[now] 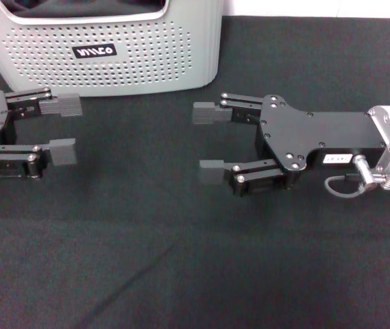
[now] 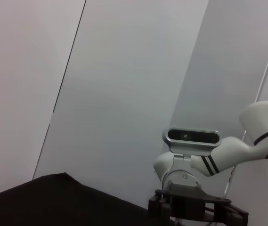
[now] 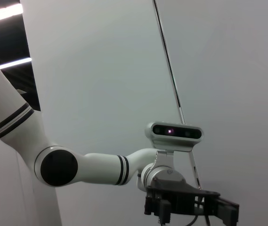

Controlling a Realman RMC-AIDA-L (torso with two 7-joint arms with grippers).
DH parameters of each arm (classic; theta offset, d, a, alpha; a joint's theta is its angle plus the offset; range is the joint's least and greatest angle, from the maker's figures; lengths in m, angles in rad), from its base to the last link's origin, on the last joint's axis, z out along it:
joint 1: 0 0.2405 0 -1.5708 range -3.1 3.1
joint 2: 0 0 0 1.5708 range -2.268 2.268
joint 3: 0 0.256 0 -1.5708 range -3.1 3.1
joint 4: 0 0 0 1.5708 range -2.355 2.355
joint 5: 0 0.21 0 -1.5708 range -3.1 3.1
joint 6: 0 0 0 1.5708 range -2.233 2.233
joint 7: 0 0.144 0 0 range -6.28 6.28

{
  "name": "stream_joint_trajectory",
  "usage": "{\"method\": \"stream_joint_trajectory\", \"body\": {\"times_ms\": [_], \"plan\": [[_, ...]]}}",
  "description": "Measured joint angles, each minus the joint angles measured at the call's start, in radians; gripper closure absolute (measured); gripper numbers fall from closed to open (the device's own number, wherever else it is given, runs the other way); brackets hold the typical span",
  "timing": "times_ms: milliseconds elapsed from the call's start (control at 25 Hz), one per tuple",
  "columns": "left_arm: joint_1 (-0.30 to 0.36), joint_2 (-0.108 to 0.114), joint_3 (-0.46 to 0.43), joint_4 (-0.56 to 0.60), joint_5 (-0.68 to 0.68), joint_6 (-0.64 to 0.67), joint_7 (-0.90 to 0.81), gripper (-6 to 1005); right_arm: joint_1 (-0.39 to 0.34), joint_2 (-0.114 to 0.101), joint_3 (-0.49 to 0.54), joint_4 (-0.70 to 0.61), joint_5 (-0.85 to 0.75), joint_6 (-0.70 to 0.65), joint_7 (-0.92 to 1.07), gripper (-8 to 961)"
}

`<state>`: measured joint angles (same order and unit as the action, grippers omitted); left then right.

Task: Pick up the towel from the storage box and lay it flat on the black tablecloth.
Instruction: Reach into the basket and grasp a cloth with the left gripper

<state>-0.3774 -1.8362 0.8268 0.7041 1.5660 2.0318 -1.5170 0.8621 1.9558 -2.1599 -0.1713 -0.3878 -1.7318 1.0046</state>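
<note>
Black tablecloth (image 1: 181, 274) spread wide; storage box (image 1: 112, 55) beyond both grippers — left gripper (image 1: 63, 130), right gripper (image 1: 210, 140), jaws spread, empty

The large light-grey perforated plastic storage box (image 1: 112, 62), at eleven o'clock in the head view, carries a black label (image 1: 94, 51). Its white lettering appears upright and cannot be read with certainty.
</note>
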Motion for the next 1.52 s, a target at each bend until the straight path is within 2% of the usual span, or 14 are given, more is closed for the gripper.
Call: {"method": "stream_joint_trajectory", "body": {"times_ms": [440, 680, 840, 1000, 1080, 1160, 1320, 1400, 1520], "plan": [[0.000, 0.004, -0.003, 0.000, 0.000, -0.001, 0.002, 171, 0.001, 0.008, 0.007, -0.001, 0.007, 0.015, 0.000, 109], [-0.030, -0.012, -0.020, 0.016, -0.034, -0.008, -0.025, 172, -0.021, 0.002, 0.040, 0.001, 0.006, 0.058, -0.003, 109], [-0.081, -0.048, -0.101, 0.134, -0.026, -0.055, -0.128, 172, -0.070, -0.006, 0.086, 0.010, 0.003, 0.072, -0.020, 109], [-0.100, -0.092, -0.123, 0.401, 0.047, -0.223, -0.247, 172, -0.143, -0.013, 0.132, 0.011, 0.002, 0.086, -0.044, 110], [-0.122, -0.128, -0.119, 0.591, 0.193, -0.344, -0.313, 173, -0.184, -0.016, 0.151, 0.008, 0.001, 0.087, -0.050, 110], [-0.157, -0.180, -0.112, 0.755, 0.393, -0.451, -0.352, 173, -0.212, -0.017, 0.164, 0.005, 0.001, 0.086, -0.054, 110], [-0.192, -0.246, -0.068, 0.856, 0.629, -0.593, -0.349, 186, -0.261, -0.010, 0.182, 0.003, 0.005, 0.081, -0.070, 110], [-0.196, -0.254, -0.011, 0.851, 0.704, -0.679, -0.347, 199, -0.274, -0.005, 0.190, 0.003, 0.005, 0.081, -0.075, 110], [-0.191, -0.252, 0.075, 0.824, 0.789, -0.785, -0.347, 219, -0.287, -0.002, 0.199, 0.002, 0.006, 0.079, -0.077, 110]]}}
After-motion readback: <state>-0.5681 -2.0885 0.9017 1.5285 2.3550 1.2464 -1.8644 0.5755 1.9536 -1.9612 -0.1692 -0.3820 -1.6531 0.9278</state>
